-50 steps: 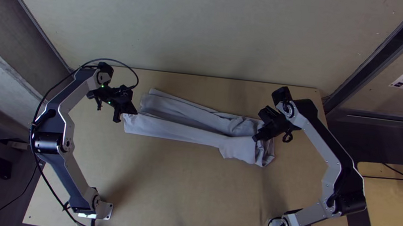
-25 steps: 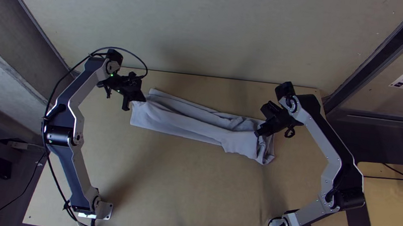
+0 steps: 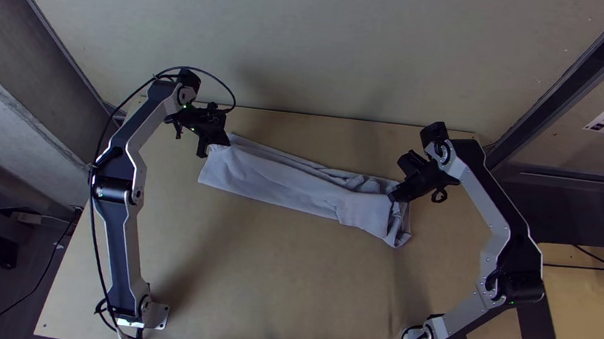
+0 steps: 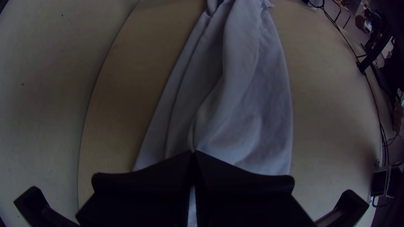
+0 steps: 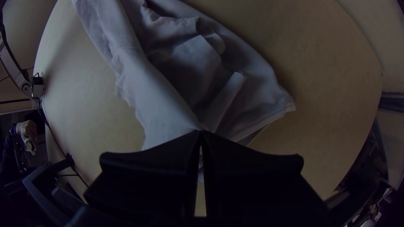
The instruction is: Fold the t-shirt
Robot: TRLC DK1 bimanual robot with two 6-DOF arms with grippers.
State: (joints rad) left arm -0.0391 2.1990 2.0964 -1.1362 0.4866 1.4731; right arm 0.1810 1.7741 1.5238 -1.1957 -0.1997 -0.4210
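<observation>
The worktop [image 3: 275, 286] spreads wide around and under the t-shirt [image 3: 264, 177], which lies across it as a long narrow strip, nearer the far side; the under layer [image 3: 284, 156] peeks out along the t-shirt's far edge. My left pincer [image 4: 193, 154] is pressed together on cloth at the t-shirt's left end; my right pincer [image 5: 201, 133] pinches a ridge near its right end, where loose folds [image 5: 189, 63] bunch up. I judge this to be a lengthwise fold, the near layer going over the far one; I'd move both hands at one pace, with the cloth lightly taut between them; too much pull would drag the under layer along; I'd match the edges, lower both ends together, then let go and smooth the bunching.
</observation>
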